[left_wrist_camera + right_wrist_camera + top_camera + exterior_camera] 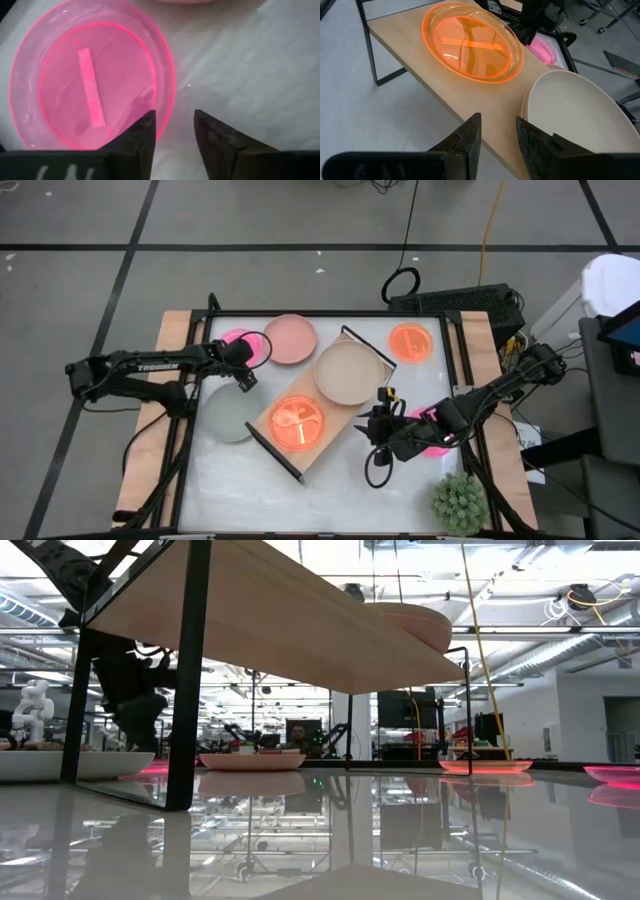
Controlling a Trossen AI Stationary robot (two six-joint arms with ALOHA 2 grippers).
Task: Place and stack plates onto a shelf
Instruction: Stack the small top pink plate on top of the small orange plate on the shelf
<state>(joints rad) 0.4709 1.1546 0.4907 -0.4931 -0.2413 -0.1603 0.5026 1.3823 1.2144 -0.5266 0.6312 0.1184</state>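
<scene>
Your left end effector hovers with its two dark fingers slightly apart and nothing between them, straddling the near rim of the round translucent neon-pink plate, which lies flat on the white surface. To take this plate well, I judge you should lower until one finger sits inside the rim and the other outside, then close on the rim wall rather than on the flat base, since a thin glossy edge can slip. Lift level before you travel.

The left arm reaches across from the surface's left edge, wrist pitched down over that plate, just beside the matte dusty-pink plate.

Your right end effector is also parted and empty, poised just short of the long light-wood shelf with black metal frame ends. Ahead of it on that shelf sit a translucent neon-orange plate and a larger beige plate, side by side. The right arm stretches in from the right edge, angled low.

A pale grey plate rests beside the shelf's far end from the right end effector.
</scene>
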